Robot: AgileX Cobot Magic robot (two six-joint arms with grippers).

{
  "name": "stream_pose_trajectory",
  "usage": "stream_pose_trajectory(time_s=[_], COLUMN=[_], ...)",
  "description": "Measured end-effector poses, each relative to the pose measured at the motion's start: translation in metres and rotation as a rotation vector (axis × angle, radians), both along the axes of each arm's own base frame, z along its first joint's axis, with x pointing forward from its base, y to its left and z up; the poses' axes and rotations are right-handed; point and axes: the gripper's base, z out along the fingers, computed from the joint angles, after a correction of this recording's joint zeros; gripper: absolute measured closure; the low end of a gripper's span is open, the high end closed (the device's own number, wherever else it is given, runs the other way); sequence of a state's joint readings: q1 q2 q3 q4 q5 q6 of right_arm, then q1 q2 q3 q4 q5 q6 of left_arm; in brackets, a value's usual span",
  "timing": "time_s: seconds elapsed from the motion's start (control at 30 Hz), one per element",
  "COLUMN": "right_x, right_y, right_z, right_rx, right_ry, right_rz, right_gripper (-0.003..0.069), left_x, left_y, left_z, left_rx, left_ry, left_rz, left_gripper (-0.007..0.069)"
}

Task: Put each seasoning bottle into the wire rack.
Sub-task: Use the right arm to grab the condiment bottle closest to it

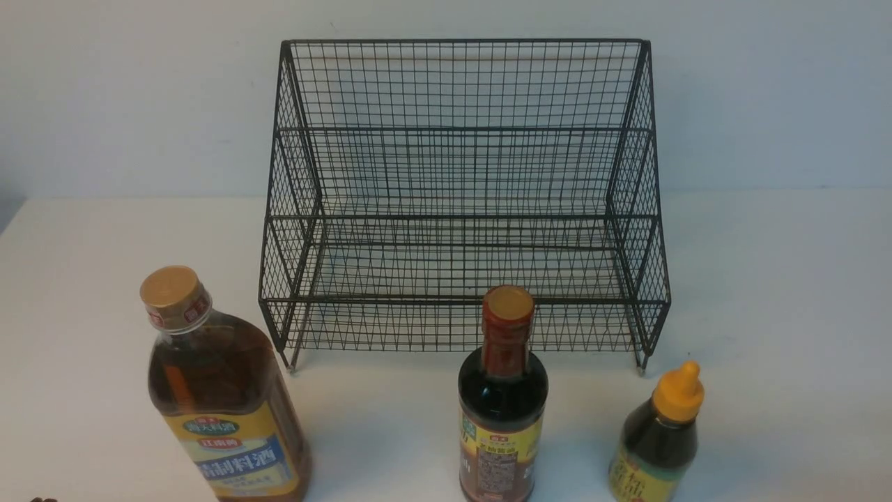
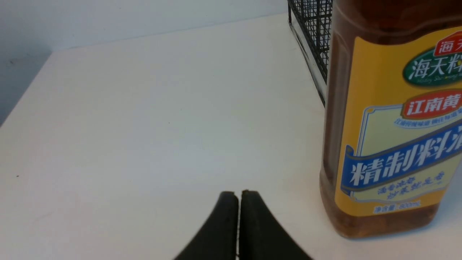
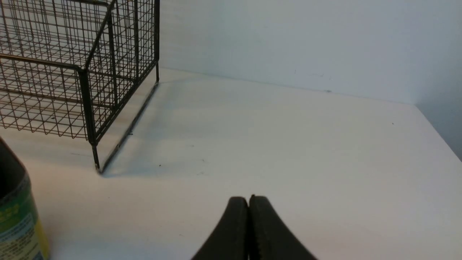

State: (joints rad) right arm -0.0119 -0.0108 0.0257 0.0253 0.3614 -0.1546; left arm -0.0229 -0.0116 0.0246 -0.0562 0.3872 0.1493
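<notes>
left tool (image 2: 238, 193) pinched together | right tool (image 3: 249, 198) same | large amber tan-capped bottle (image 2: 389, 126) beside left tool | small dark yellow-nozzle bottle (image 3: 18, 216) near right tool | slim dark red-necked bottle (image 1: 503, 411) between them | black wire-mesh rack (image 1: 460, 209) beyond tools

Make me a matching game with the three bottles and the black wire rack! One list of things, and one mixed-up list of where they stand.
Things:
1. large amber bottle with a tan cap
2. slim dark bottle with a red-brown neck
3. small dark bottle with a yellow nozzle cap
4. black wire-mesh rack

Places:
A. in front, in the middle
B. at the back, behind all the bottles
C. in front, on the robot's right
D. in front, on the robot's left

Right pairs: 1-D, 2-A, 3-C, 4-B.
</notes>
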Motion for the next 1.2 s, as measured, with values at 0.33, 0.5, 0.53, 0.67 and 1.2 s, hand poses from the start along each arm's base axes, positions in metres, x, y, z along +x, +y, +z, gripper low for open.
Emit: stream_pose_trajectory(time_s=[0.33, 0.5, 0.53, 0.67, 1.2], right_x=[0.0, 0.0, 0.0, 0.0, -0.009], right_y=[0.0, 0.0, 0.001, 0.008, 0.021], right_z=[0.0, 0.0, 0.0, 0.002, 0.049], right_rx=[0.0, 0.013, 0.053, 0.537, 0.933], right_ry=[0.0, 0.0, -0.003, -0.007, -0.045], right_rz=[0.0, 0.0, -0.001, -0.014, 0.105], right_gripper=[0.0673, 0.0673, 0.0673, 0.0673, 0.0673], left_x=[0.0, 0.0, 0.0, 0.0, 0.0], left_y=[0.0, 0.0, 0.0, 0.0, 0.0], left_z=[0.0, 0.0, 0.0, 0.0, 0.0], left_rx=[0.0, 0.0, 0.0, 0.0, 0.0], left_ry=[0.0, 0.0, 0.0, 0.0, 0.0], left_rz=[0.0, 0.0, 0.0, 0.0, 0.0], left_gripper=[0.0633, 0.0633, 0.0633, 0.0633, 0.0633])
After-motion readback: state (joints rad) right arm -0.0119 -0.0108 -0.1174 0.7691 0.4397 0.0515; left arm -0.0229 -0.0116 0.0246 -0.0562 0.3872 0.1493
